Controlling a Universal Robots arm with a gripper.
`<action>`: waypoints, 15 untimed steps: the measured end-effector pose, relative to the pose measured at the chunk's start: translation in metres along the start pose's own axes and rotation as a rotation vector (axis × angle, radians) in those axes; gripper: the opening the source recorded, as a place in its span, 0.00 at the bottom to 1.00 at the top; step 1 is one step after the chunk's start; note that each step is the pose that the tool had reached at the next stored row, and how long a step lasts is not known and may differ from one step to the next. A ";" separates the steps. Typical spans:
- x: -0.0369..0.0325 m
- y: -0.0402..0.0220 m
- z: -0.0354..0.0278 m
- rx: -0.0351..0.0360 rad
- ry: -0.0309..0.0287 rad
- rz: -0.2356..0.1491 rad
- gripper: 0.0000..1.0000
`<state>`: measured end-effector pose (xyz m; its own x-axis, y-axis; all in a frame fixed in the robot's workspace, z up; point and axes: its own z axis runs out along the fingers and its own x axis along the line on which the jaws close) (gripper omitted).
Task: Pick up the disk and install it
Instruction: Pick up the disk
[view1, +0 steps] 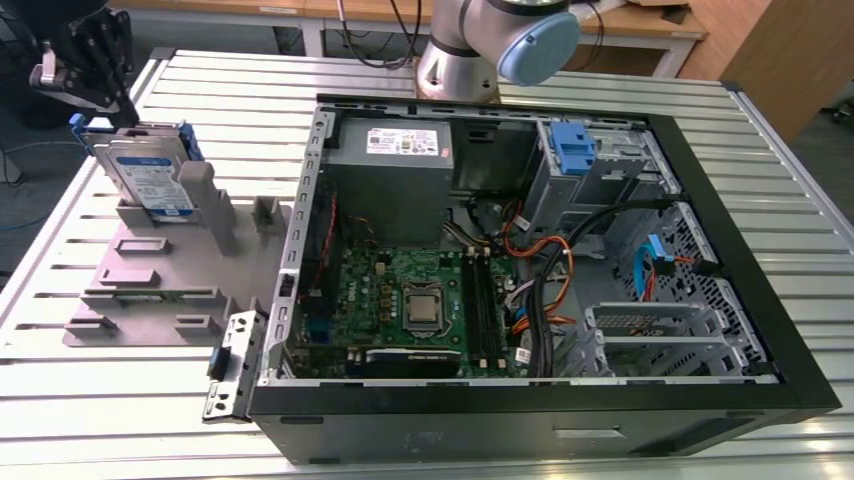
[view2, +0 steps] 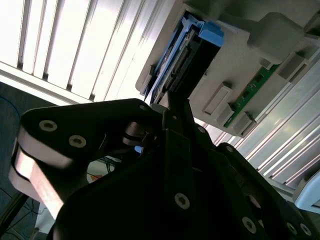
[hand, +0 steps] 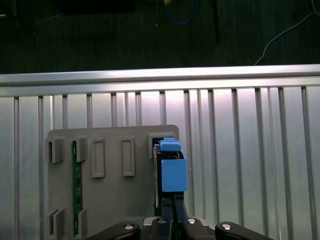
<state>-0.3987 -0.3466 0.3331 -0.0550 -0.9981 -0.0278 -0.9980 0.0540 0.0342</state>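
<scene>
- Gripper (hand: 173, 201): fingers pressed together, tips just beside the disk's blue handle.
- Disk (view1: 144, 172): upright in the grey holder (view1: 140, 285), at the exterior view's left of the open computer case (view1: 534, 428).
- Its white-and-blue label is too small to read.

The arm (view1: 470, 45) stands at the far side in the exterior view. Its gripper (view1: 126, 113) hangs at that view's left, pointing downward, fingers (hand: 167, 210) drawn close together, barely a slit between.
</scene>
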 end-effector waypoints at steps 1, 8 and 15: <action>0.0000 0.0000 0.0000 0.0000 0.0000 0.000 0.17; 0.0000 0.0001 0.0000 0.0001 -0.0001 0.000 0.41; 0.0000 0.0002 0.0000 0.0000 0.0000 0.000 0.65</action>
<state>-0.3989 -0.3466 0.3331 -0.0549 -0.9981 -0.0278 -0.9980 0.0540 0.0342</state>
